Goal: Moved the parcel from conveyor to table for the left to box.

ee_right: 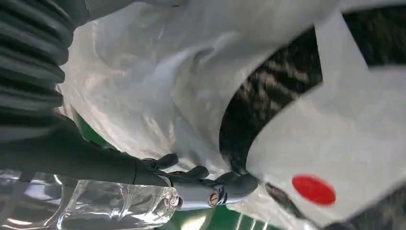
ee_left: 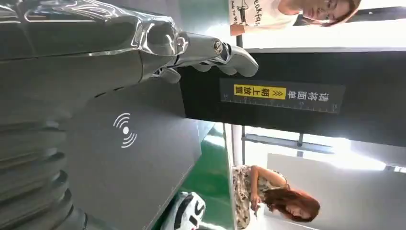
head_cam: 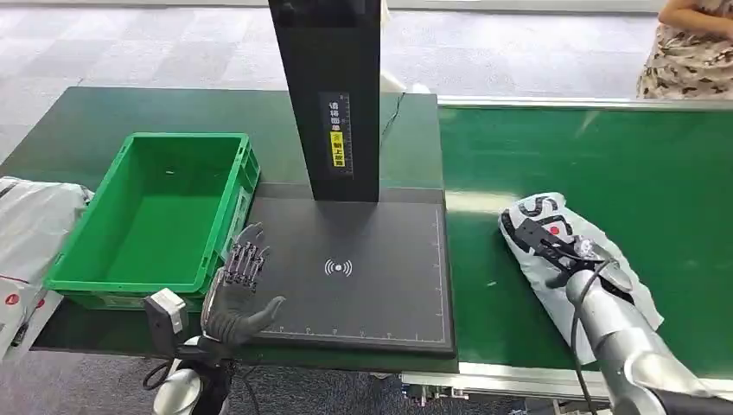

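Observation:
A white plastic parcel (head_cam: 529,214) with black lettering and a red dot lies on the green conveyor (head_cam: 588,156), just right of the table. My right hand (head_cam: 553,245) rests on top of it. In the right wrist view the thumb (ee_right: 210,191) and fingertips press against the crumpled parcel (ee_right: 191,86) close to the palm. My left hand (head_cam: 238,285) hovers open with fingers spread at the left edge of the black scanner pad (head_cam: 363,268). It stands beside the empty green crate (head_cam: 186,137). The left wrist view shows this hand (ee_left: 119,43) above the pad (ee_left: 134,158).
A tall black column (head_cam: 333,95) rises from the back of the pad. A grey bag (head_cam: 30,233) lies left of the crate. One person (head_cam: 687,47) stands beyond the conveyor at the far right; another person (ee_left: 287,9) stands behind the column.

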Robot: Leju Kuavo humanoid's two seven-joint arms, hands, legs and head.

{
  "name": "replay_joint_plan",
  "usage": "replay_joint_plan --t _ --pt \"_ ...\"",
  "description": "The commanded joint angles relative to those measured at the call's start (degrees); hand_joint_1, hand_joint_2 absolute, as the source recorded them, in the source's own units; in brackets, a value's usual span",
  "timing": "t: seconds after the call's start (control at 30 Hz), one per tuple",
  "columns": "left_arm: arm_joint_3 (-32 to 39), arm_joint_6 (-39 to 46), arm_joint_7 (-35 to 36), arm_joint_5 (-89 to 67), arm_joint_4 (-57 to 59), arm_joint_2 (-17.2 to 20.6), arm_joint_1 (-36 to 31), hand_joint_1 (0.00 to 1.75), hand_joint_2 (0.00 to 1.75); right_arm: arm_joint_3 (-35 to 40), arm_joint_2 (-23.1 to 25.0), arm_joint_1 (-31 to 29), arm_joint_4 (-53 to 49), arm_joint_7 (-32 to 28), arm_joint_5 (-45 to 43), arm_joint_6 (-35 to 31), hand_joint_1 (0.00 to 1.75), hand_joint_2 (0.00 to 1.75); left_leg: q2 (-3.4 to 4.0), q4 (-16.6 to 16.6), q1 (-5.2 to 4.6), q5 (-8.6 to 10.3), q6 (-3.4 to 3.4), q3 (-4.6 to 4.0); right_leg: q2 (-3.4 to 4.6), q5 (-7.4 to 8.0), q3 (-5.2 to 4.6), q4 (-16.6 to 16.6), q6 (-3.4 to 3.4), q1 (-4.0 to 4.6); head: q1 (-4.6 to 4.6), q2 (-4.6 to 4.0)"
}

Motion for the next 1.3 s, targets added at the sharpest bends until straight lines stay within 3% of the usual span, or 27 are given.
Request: replay_joint_plan --t 0.03,0.07,0.6,0.8,0.87,1.07,1.3 --pt "0.5 -0.3 0.4 0.2 4.8 0.4 -2.2 0.0 1.75 2.7 -1.0 -2.0 6.5 -1.3 -0.5 11.0 0.0 1.75 -0.05 -0.1 0.0 0.01 -0.01 0.15 -0.04 0.0 0.17 -0.1 -0.01 0.01 0.0 0.0" --pt "0.5 -0.3 0.4 0.2 4.9 0.4 -2.3 0.0 1.75 2.2 -1.0 -1.7 6.4 -2.4 -1.2 11.6 1.75 1.75 -0.06 -0.1 0.0 0.01 0.0 0.15 -0.06 -0.01 0.16 -0.1 -0.01 0.0 0.0 0.0" --pt "0.8 -0.8 1.5 -0.2 2.5 0.1 -0.9 0.0 1.75 0.7 -0.9 0.6 3.6 -5.6 -3.3 8.2 1.75 1.75 -0.04 -0.1 0.07 0.01 -0.01 0.36 -0.04 0.0 0.37 -0.2 -0.03 0.07 0.0 0.0" --pt "2.5 -0.9 2.3 -0.1 -1.1 -0.5 1.6 0.0 1.75 -3.8 1.9 -0.1 -1.3 -13.7 -8.5 -4.6 1.75 1.75 0.2 -0.1 0.05 -0.03 -0.01 0.29 0.2 0.02 0.25 -0.1 -0.02 0.05 0.0 0.0" --pt "3.4 -0.5 2.0 -0.3 -2.8 -1.0 3.1 0.0 1.75 -5.6 3.2 0.1 -5.8 -18.4 -11.8 -11.4 1.75 1.75 0.35 -0.1 0.02 -0.06 -0.02 0.3 0.36 0.05 0.23 -0.1 -0.03 0.02 0.0 0.0" --pt "3.1 0.5 0.6 -1.2 -2.3 -1.5 2.4 0.0 1.75 -4.0 4.2 5.6 -23.3 -29.2 -17.4 -20.2 1.75 1.75 0.1 -0.1 0.02 -0.01 -0.04 0.23 0.12 0.0 0.2 -0.1 -0.05 0.02 0.0 0.0" --pt "2.3 4.5 -2.1 -3.4 -0.2 -1.9 0.0 0.0 1.75 4.7 5.5 15.6 -47.8 -36.4 -23.7 -17.2 1.75 1.75 -0.02 -0.1 0.02 -0.01 -0.03 0.18 0.02 -0.02 0.2 -0.1 -0.03 0.03 0.02 0.0"
